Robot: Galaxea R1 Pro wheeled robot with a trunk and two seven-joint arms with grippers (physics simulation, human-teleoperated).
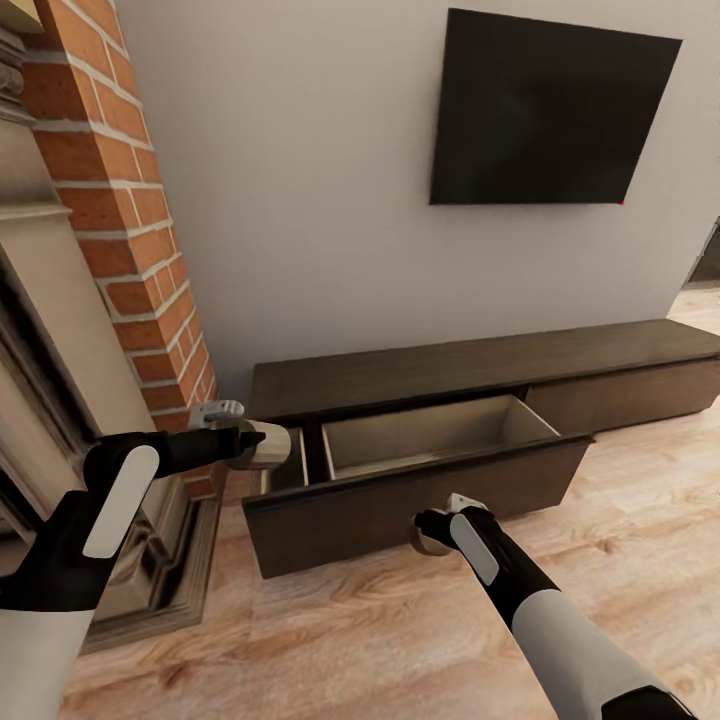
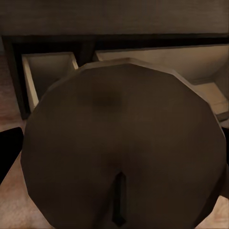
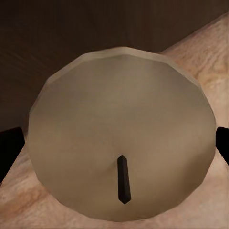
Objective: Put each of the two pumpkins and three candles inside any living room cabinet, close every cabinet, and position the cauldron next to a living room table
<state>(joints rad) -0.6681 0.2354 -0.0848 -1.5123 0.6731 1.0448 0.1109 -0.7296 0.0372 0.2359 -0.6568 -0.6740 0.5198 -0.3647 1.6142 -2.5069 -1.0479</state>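
Observation:
The dark-brown cabinet runs along the wall with one long drawer pulled out. The drawer has a narrow left compartment and a wide pale one, both bare where they show. My left gripper is shut on a cream candle, held by the drawer's left end just above the narrow compartment. That candle's wick end faces the left wrist camera. My right gripper is shut on a second candle, low in front of the drawer's front panel. Its top and black wick show close. Pumpkins, cauldron and table are out of view.
A red-brick fireplace with a stepped stone hearth stands tight against my left arm. A black TV hangs on the wall above the cabinet. Light wood floor stretches in front of the drawer and off to the right.

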